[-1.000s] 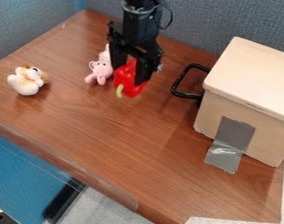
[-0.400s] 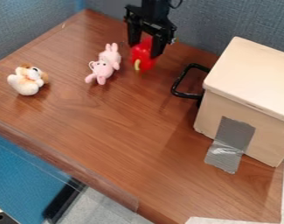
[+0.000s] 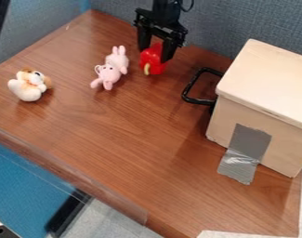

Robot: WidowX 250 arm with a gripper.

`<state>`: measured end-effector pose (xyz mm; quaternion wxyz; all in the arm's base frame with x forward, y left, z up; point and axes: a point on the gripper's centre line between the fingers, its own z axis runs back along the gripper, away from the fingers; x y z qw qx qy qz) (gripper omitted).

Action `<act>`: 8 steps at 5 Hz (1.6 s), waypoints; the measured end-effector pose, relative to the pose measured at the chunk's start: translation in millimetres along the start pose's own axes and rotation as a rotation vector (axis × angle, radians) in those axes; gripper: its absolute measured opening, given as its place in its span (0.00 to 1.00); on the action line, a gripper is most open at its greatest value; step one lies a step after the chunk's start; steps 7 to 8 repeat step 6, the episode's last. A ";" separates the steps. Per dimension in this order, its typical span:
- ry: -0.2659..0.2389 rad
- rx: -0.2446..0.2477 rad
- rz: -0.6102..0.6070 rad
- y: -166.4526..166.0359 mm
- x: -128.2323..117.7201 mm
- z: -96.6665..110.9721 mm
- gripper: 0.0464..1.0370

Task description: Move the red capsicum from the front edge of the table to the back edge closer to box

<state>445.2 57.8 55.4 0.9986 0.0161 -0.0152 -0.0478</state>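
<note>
While in gripper (image 3: 155,55), red capsicum (image 3: 154,65)

Looks down at a slant from above the near side of the table (image 3: 125,132), faces the far partition (image 3: 224,28); sits close, takes in most of it, crops box (image 3: 265,81) at right.

On a clock face over the camera view, a white-and-brown plush animal (image 3: 29,85) sits at ten and a pink long-eared plush toy (image 3: 109,72) lies at eleven. A black handle (image 3: 193,87) is near two, silver duct tape (image 3: 245,151) at four, grey fabric partition (image 3: 224,23) at one.
</note>
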 end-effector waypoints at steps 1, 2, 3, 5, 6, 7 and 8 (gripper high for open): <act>0.010 0.004 -0.002 0.4 -2.0 -5.0 0.74; 0.037 -0.005 -0.002 -1.5 -7.7 -10.4 0.80; 0.053 -0.021 -0.011 -3.8 -12.2 -14.3 0.97; -0.003 -0.013 -0.020 -6.5 -21.9 18.2 0.96; -0.046 -0.008 -0.020 -8.3 -29.1 36.3 0.96; -0.046 -0.008 -0.020 -8.3 -29.1 36.3 0.96; -0.046 -0.008 -0.020 -8.3 -29.1 36.3 0.96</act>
